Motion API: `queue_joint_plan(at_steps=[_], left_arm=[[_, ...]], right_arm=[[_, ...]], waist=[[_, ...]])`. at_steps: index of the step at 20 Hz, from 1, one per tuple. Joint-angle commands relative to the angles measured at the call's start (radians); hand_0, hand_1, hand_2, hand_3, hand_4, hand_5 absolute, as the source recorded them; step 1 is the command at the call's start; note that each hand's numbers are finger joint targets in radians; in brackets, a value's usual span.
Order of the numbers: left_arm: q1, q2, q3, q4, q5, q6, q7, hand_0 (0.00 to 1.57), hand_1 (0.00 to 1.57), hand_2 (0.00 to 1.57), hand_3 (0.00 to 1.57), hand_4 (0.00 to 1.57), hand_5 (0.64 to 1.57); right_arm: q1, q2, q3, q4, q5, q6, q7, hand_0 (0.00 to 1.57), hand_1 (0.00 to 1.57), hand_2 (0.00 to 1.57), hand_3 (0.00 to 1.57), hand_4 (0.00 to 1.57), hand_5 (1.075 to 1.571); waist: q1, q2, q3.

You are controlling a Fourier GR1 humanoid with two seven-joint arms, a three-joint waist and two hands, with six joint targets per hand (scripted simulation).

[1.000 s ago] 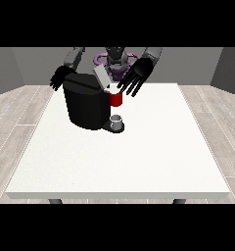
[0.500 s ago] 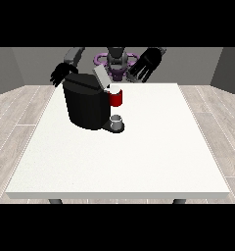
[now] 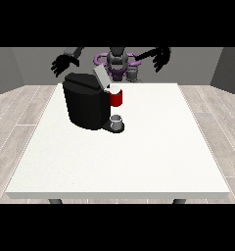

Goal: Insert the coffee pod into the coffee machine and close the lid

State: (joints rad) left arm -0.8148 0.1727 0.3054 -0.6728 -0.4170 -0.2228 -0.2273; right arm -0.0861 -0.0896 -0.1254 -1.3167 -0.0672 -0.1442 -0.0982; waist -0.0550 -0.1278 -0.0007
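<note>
**Observer:** Walk me through it, nearest first.

**Operator:** Closest to the camera I have bare white worktop (image 3: 139, 162). Farther in, left of centre, is the black coffee machine (image 3: 87, 105), with a small grey cup (image 3: 117, 120) on its drip base. Above the cup is the red pod holder (image 3: 116, 98), and there's a pale round shape at its top that I take to be the coffee pod (image 3: 114, 88), sitting in the holder. I can't confirm how deep it sits. The grey lid (image 3: 101, 77) stands tilted up, open.

**Observer:** And the hands?

**Operator:** That's what changed. A second ago the hand at the view's right (image 3: 159, 57) was down beside the red holder; since then I've pulled it up and back, and now it hangs well apart from the machine with its fingers spread and nothing in them. The hand at the view's left (image 3: 63, 62) is also raised behind the machine, fingers apart, holding nothing.

**Observer:** So?

**Operator:** I'd judge the insertion done and the lid is what's left. Next I'd bring a hand onto the lid and press it down.
</note>
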Motion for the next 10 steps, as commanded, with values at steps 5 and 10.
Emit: queue_joint_plan(at_steps=[5, 10], left_arm=[[0.192, -0.095, 0.063, -0.017, 0.116, -0.002, -0.041, 0.00, 0.00, 0.00, 0.00, 0.21, 1.571], [0.193, -0.060, 0.078, -0.062, 0.173, -0.057, 0.025, 0.00, 0.00, 0.00, 0.00, 0.00, 1.571]], right_arm=[[-0.037, -0.067, 0.038, -0.100, -0.017, 0.093, 0.104, 0.00, 0.00, 0.00, 0.00, 0.29, 1.571], [-0.088, -0.100, 0.045, -0.170, -0.032, 0.145, 0.113, 0.00, 0.00, 0.00, 0.00, 0.04, 1.571]], waist=[[0.077, -0.112, -0.0003], [0.079, -0.093, 0.0007]])
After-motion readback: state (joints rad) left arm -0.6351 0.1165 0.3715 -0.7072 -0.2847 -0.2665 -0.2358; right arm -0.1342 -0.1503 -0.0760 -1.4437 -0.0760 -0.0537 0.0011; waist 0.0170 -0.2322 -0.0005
